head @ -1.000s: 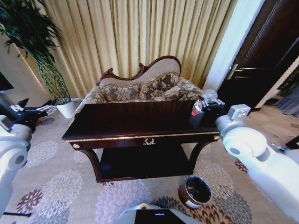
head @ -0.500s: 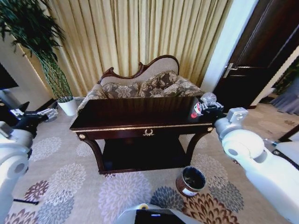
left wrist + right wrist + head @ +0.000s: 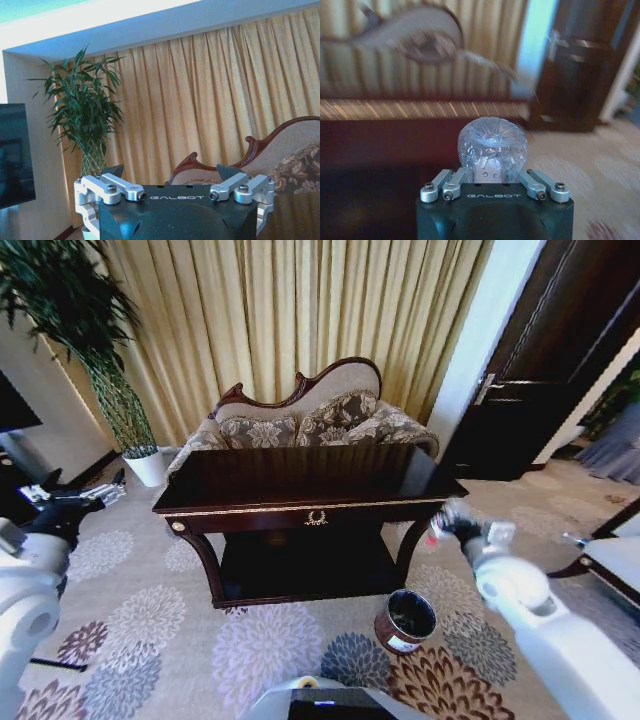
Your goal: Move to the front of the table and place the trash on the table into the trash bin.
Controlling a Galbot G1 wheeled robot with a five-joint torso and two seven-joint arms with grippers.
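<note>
Bottle (image 3: 492,148) is off the surface (image 3: 300,485), clamped in right pincer (image 3: 452,524) just off its right end, above and beside the trash bin (image 3: 405,620) on the carpet. Drop into bin not yet done. No paper scraps discernible on the surface. Left pincer (image 3: 170,187) idle out to the left, fingers spread, empty.

Gold curtains (image 3: 300,310), ornate sofa (image 3: 310,420), floral carpet (image 3: 150,640).
</note>
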